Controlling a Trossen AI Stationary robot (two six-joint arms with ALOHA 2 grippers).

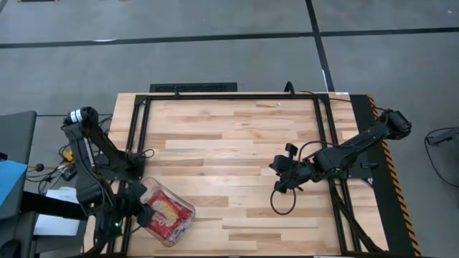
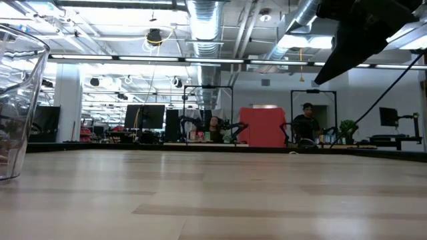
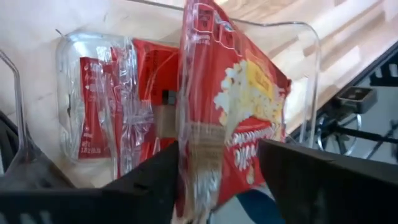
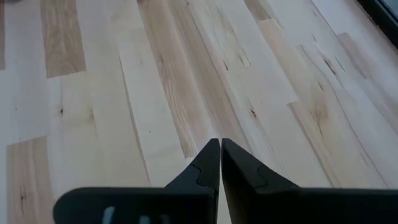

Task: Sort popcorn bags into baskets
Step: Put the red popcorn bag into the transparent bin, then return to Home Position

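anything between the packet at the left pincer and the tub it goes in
Nothing visible. The left pincer is right over the clear tub, its fingers apart on either side of a red popcorn packet that already hangs inside the tub's rim above the other packets.

The bench [image 1: 237, 136] is pale wood planks, smooth with a soft sheen. At its near-left corner the basket [image 1: 183, 215] is clear, glossy plastic. The popcorn bags [image 3: 249, 124] are shiny red film. Dark matt plastic forms the jaws.
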